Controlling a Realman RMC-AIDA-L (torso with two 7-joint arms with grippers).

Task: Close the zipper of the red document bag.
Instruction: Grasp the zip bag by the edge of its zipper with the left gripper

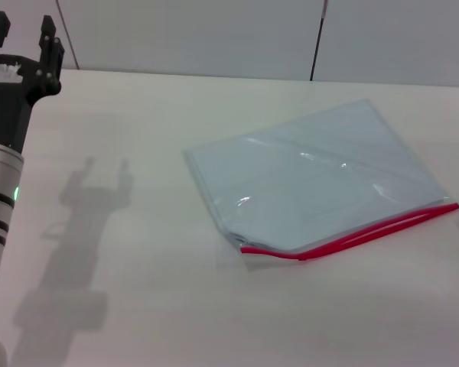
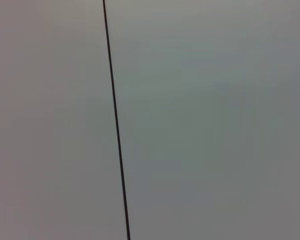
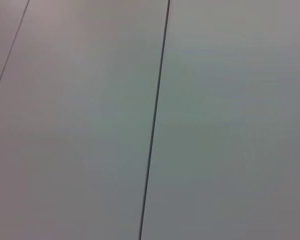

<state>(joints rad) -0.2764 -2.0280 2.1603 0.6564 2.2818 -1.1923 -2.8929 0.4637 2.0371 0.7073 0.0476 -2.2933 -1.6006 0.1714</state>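
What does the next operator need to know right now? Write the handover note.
Left gripper: raised at the table's far left, fingers apart, holding nothing, well away from the bag.
Right gripper: not in view; its wrist camera shows only wall panels.
Bag: lies flat on the table, right of centre, untouched.
Zipper: along the bag's near edge; the strip looks split in two towards its right end, so apparently open there. No slider can be made out.
Done: nothing yet.
Left: reach the bag, hold it, close the zipper.
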